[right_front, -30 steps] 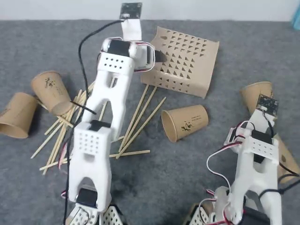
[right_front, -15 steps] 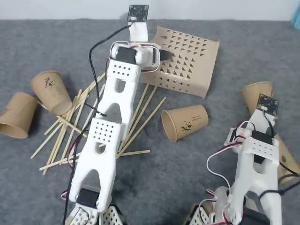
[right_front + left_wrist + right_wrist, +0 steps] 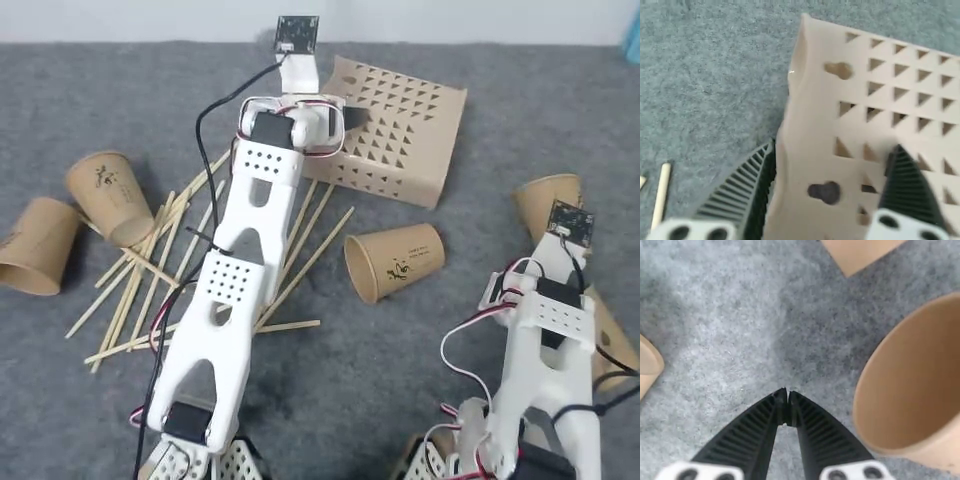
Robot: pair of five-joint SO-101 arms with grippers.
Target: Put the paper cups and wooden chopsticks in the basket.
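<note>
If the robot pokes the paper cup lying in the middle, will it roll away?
Probably a bit. The paper cup lies on its side, so it can roll, likely curving because its mouth is wider than its base. The fuzzy grey mat may slow it. Thin paper could squash if squeezed.

Perforated tan basket, upper centre, perforated face up. Left paper cups, centre paper cup and right paper cup, all on their sides. Wooden chopsticks scattered at left centre.
</note>
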